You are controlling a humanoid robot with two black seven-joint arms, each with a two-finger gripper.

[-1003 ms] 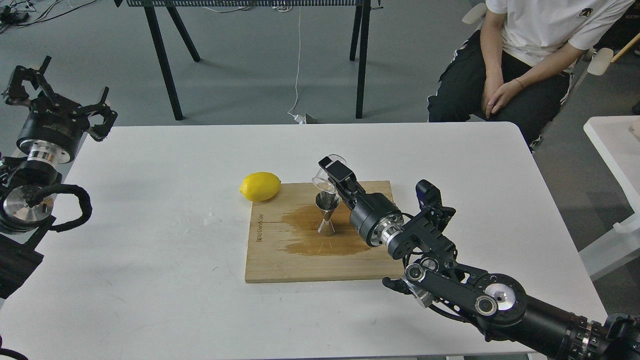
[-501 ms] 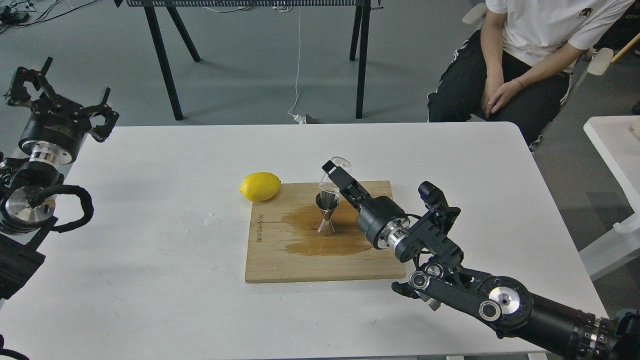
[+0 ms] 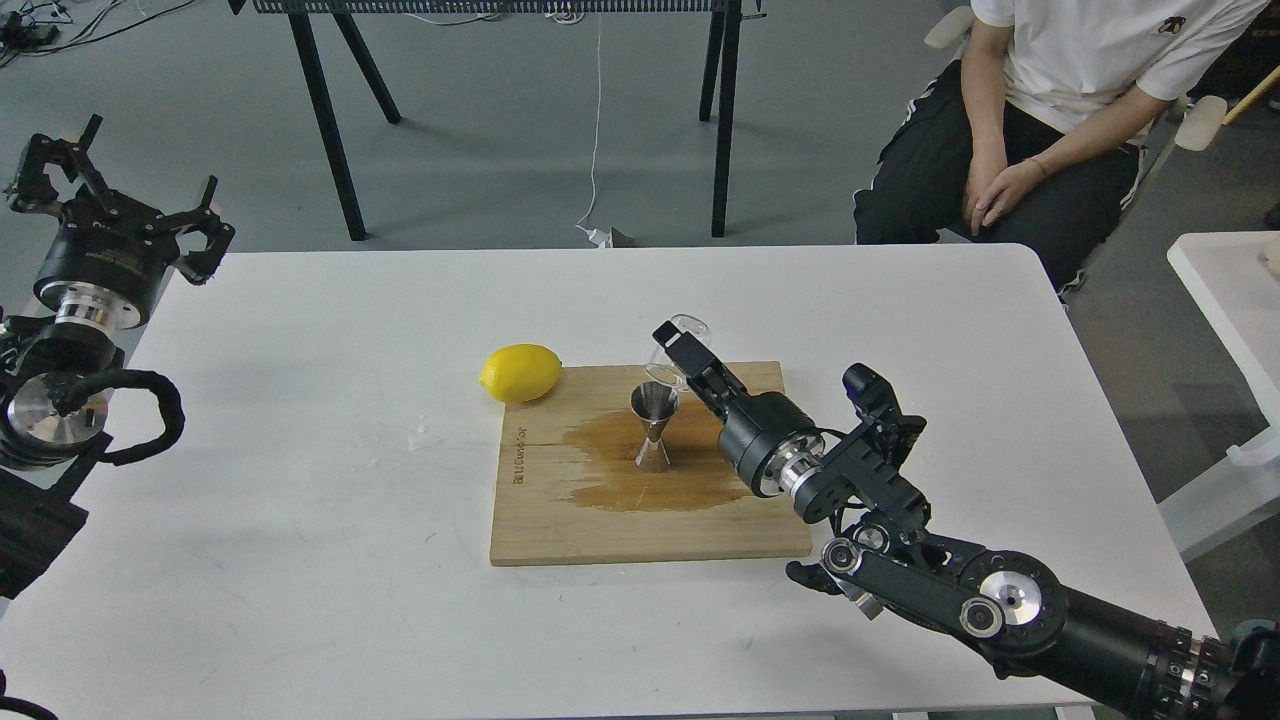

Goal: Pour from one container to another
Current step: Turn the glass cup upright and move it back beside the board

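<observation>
Our right end effector (image 3: 681, 352) clamps the clear round cup (image 3: 676, 347), tilted just above the steel hourglass jigger (image 3: 654, 427). Left of the jigger, bare white counter (image 3: 300, 420) lies open; our left end effector (image 3: 125, 205) hangs spread apart.

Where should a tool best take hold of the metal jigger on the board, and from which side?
Probably at the narrow waist of the jigger, coming level from the left: it stands upright, and the right tool with the cup crowds its right.
</observation>
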